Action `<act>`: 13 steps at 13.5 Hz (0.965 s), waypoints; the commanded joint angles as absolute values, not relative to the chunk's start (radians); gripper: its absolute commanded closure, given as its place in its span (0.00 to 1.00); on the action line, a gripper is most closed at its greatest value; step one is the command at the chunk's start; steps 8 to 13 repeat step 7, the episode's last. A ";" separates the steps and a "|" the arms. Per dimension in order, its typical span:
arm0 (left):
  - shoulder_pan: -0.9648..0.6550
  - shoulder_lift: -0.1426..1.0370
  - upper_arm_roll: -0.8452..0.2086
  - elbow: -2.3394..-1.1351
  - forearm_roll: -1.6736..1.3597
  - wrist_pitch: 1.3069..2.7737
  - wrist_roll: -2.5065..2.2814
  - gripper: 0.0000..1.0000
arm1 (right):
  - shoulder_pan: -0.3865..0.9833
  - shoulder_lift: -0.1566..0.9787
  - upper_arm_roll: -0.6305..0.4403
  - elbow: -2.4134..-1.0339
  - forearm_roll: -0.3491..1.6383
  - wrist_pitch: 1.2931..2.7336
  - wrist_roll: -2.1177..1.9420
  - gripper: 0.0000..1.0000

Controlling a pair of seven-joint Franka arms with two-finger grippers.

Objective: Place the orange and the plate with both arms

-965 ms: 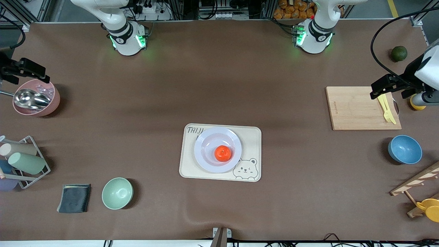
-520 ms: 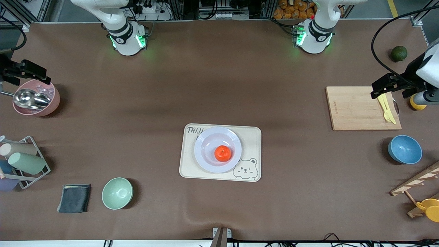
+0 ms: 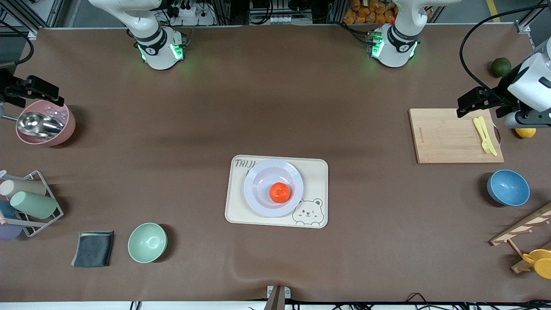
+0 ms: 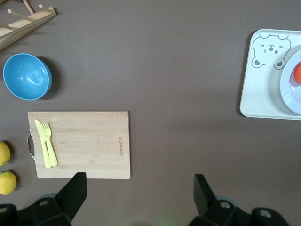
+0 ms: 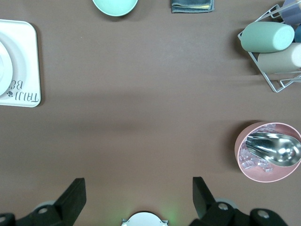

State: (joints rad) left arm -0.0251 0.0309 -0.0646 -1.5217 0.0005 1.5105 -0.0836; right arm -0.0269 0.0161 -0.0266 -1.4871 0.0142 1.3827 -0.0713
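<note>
While both arms hang at the frame edges, the orange (image 3: pixel 280 192) sits in the plate (image 3: pixel 259 186), slightly toward the lower right of its well. Plate rests on the cream tray (image 3: pixel 317 172) at centre frame, partly covering the "TAIJI" lettering; printed bear shows at the tray's lower right corner.

Left tool (image 4: pixel 139 193) is up at the right edge of the front view, over the counter (image 3: pixel 275 107) by the upper right corner of the cutting board (image 3: pixel 443 135). Its wrist view shows the two fingers (image 4: pixel 74 190) spread wide, nothing between them. Right tool (image 5: pixel 137 194) is at the left edge, over the counter just above the pink bowl (image 3: pixel 64 129); fingers likewise wide apart and empty.

Surroundings, front view:
- yellow knife and fork (image 3: pixel 484 135) lie on the board's right end
- blue bowl (image 3: pixel 508 187) below the board; green bowl (image 3: pixel 147 243) and dark cloth (image 3: pixel 93 248) at lower left
- dark green fruit (image 3: pixel 500 67) at upper right
- wire rack (image 3: pixel 41 215) with cups at left edge

Nothing stands close around the tray.

Hard to make out: metal scoop (image 3: pixel 38 124) in the pink bowl, its handle cut by the frame. One lemon (image 3: pixel 525 132) is half hidden under the left arm; left wrist view shows two lemons (image 4: pixel 5 168). Wooden stand (image 3: pixel 523 228) and a yellow item at lower right are cut off.
</note>
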 commanded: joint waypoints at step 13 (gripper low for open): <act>-0.018 0.015 -0.068 -1.497 0.032 1.476 -0.078 0.00 | -0.043 0.015 -0.015 -1.489 0.005 1.385 -0.063 0.00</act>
